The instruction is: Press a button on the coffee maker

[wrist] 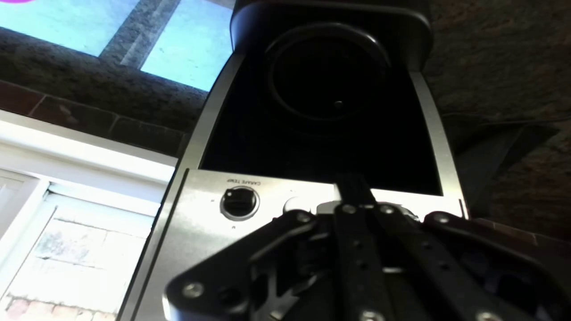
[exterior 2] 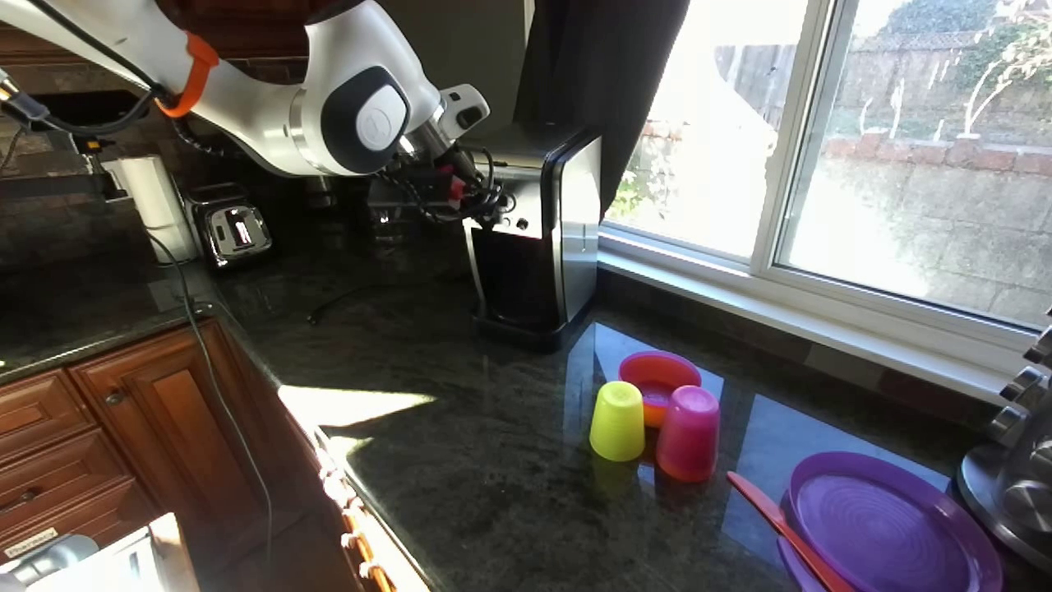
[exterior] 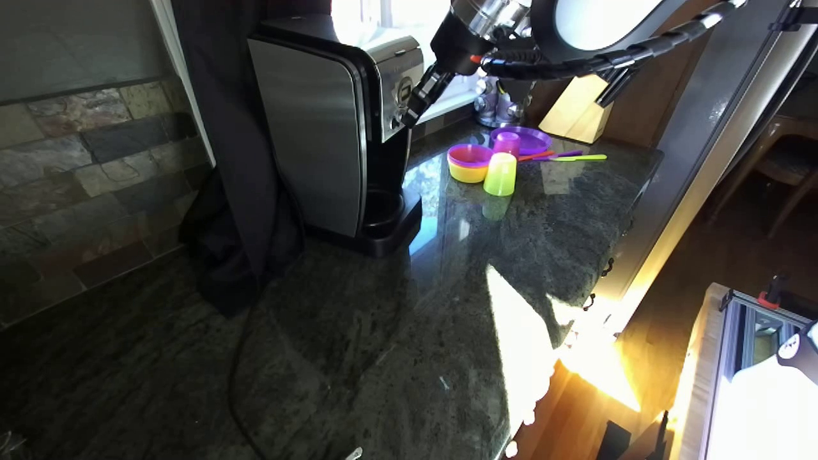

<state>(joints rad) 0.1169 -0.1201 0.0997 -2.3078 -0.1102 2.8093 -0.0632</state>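
Note:
The coffee maker (exterior: 307,134) stands upright on the counter, with a silver side panel and black base. It also shows in an exterior view (exterior 2: 579,230) and, upside down, in the wrist view (wrist: 192,240). Its silver front carries a dark carafe temp knob (wrist: 239,203) and a round silver button (wrist: 296,204). My gripper (wrist: 353,187) is shut with nothing between its fingers. Its tips are at the lower front panel, right of the silver button in the wrist view, partly hiding controls there. It also shows in both exterior views (exterior: 411,115) (exterior 2: 491,215). I cannot tell whether it touches.
A yellow-green cup (exterior 2: 617,421), a pink cup (exterior 2: 689,433), a bowl (exterior 2: 657,378) and a purple plate (exterior 2: 896,518) stand on the counter beside the coffee maker. A black curtain (exterior: 239,160) hangs behind it. A knife block (exterior: 578,112) and a toaster (exterior 2: 234,230) stand farther off.

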